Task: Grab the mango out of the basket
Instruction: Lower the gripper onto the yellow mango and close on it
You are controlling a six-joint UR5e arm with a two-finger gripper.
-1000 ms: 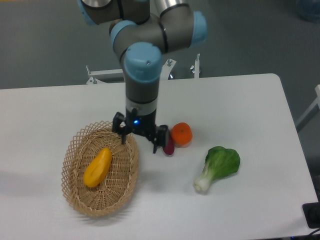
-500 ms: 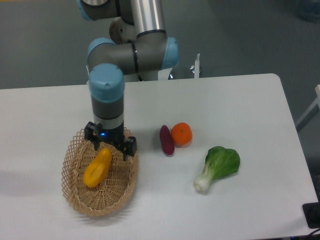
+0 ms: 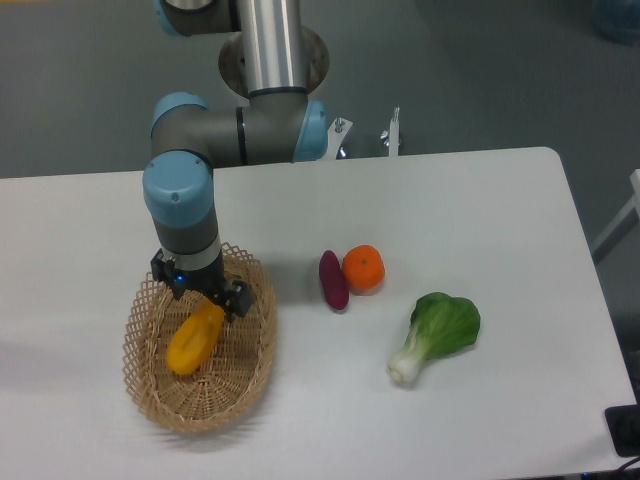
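The mango [image 3: 194, 339] is a long yellow-orange fruit lying inside the oval wicker basket [image 3: 150, 390] at the left of the table. My gripper [image 3: 200, 292] hangs over the basket right at the mango's upper end, its dark fingers spread to either side, open. The arm hides the basket's far rim and the tip of the mango. Nothing is held.
A dark purple oblong vegetable [image 3: 332, 279] and a round orange [image 3: 363, 268] lie side by side on the white table, right of the basket. A green leafy vegetable [image 3: 436, 333] lies further right. The table's back edge and a metal frame [image 3: 390, 135] stand behind.
My gripper has moved left from beside the purple vegetable to over the basket, and now sits lower at the mango's upper end. The objects have not moved.
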